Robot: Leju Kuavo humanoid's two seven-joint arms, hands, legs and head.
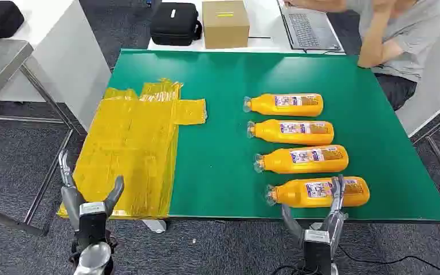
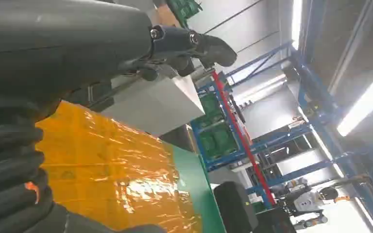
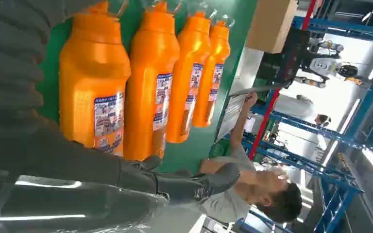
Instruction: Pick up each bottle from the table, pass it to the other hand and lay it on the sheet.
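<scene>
Left robot hand (image 2: 53, 53) open, dark fingers (image 2: 209, 46) spread above yellow sheet (image 2: 107, 170); sheet lies on green desk (image 2: 199, 189); blue racks (image 2: 272, 141) beyond the desk.

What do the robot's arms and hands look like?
The left hand and right hand have long, thin grey metal fingers on dark boxy palms. Below the left hand sits a shiny silver rounded wrist. Up close, the wrist views show a grey ribbed cover and dark finger tips. A black cable trails near the right arm.

We are in an industrial test hall or robotics lab: tall blue steel racking (image 2: 272, 145) under long ceiling strip lights (image 2: 366, 104), grey carpet floor (image 1: 11, 154), a green-topped table (image 1: 378, 143), and a person at an open grey laptop (image 1: 309, 26).
</scene>
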